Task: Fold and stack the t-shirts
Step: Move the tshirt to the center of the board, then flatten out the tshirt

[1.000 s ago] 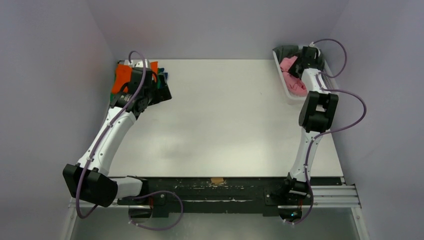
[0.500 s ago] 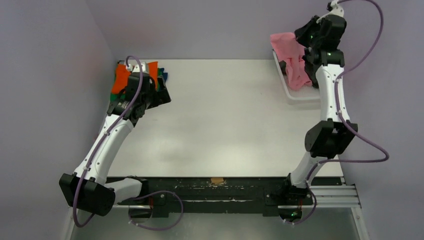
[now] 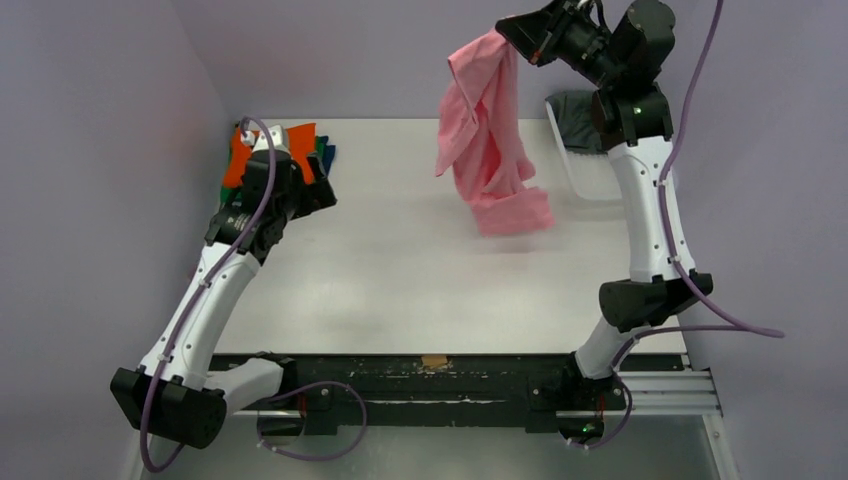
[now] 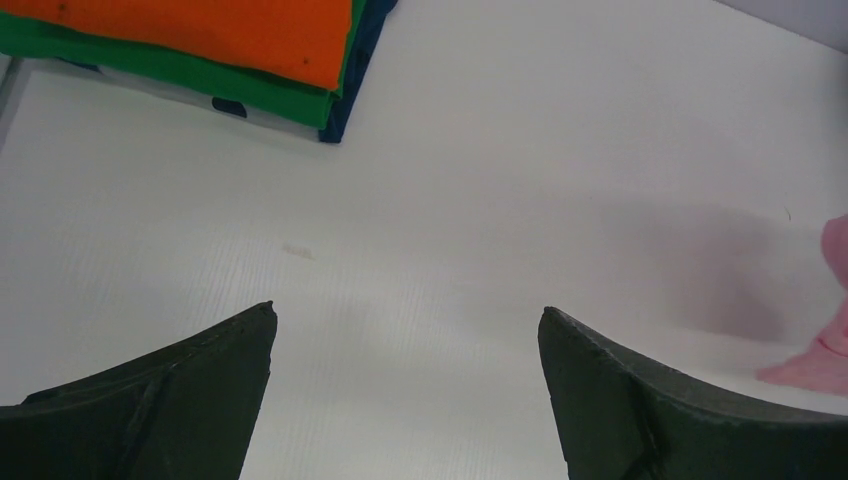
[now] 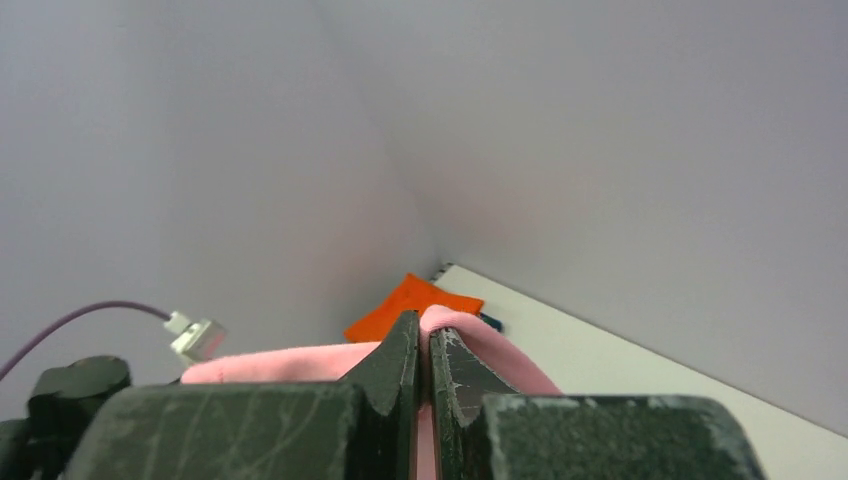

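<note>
Midway: some folded, two to go
We pinch the pink t-shirt (image 3: pixel 490 150) aloft in our right jaws; left jaws gape beside the folded stack (image 4: pixel 250 30); the grey t-shirt (image 3: pixel 575 112) waits.

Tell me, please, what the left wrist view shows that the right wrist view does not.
Only the left wrist view: the left hand open above the table, the green t-shirt stacked under the orange t-shirt, and the pink t-shirt at its lower end, by the table. Only the right wrist view: the right hand shut on the pink t-shirt's top, the walls and a purple cable. Both: the orange t-shirt, the pink t-shirt and the table.
</note>
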Robot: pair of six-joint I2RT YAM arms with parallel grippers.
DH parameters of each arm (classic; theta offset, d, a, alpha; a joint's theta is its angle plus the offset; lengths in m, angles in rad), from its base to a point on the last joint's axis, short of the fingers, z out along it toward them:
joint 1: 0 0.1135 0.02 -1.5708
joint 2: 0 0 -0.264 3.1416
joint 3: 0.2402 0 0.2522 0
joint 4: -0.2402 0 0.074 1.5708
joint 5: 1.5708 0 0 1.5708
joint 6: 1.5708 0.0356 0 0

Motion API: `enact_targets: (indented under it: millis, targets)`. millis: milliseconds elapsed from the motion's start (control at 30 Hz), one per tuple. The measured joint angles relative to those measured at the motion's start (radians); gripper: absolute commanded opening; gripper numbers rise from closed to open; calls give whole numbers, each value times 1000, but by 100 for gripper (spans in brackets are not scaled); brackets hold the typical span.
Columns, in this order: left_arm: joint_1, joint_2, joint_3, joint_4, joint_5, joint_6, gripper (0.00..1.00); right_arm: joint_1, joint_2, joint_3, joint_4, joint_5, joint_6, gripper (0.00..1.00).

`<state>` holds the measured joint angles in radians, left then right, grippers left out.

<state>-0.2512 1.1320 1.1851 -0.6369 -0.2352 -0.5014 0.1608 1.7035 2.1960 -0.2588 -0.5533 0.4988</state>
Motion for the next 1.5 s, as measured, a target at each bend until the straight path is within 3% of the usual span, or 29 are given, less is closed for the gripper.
enact_targets:
  millis: [300,400,567,633,700,800,833,867,900,1000,1167,1367,1500]
  targets:
    - [19,-91,-6,-2,-68,-19,100,92,95,49,160,-268,172,0]
    - [37,-102,-6,-2,-81,-39,100,98,34,-116,194,-303,171,0]
    - [50,-64,-6,-27,-78,-76,100,34,-194,-611,102,-207,96,0]
    - [56,-45,-13,-31,-57,-92,100,-40,-286,-801,43,-113,87,13]
    - [74,-19,-25,-36,-18,-109,100,-144,-348,-948,-51,59,72,32]
    - [104,50,-30,-38,45,-127,100,-230,-346,-1029,-184,359,38,56]
    - [113,80,-30,-38,69,-135,100,-237,-333,-1034,-229,452,27,76]
    - [119,107,-30,-37,90,-136,100,-237,-320,-1034,-257,517,21,85]
    - [127,148,-29,-35,125,-140,100,-232,-307,-1034,-282,584,11,87]
    - [139,280,-10,-39,220,-142,100,-216,-293,-1033,-313,697,-23,89]
    - [138,468,57,-23,347,-142,100,-137,-283,-1023,-270,727,-82,89]
    - [108,679,181,-21,427,-142,100,81,-132,-926,-205,646,-193,86]
    - [82,771,255,-28,448,-142,100,128,-23,-903,-199,587,-207,84]
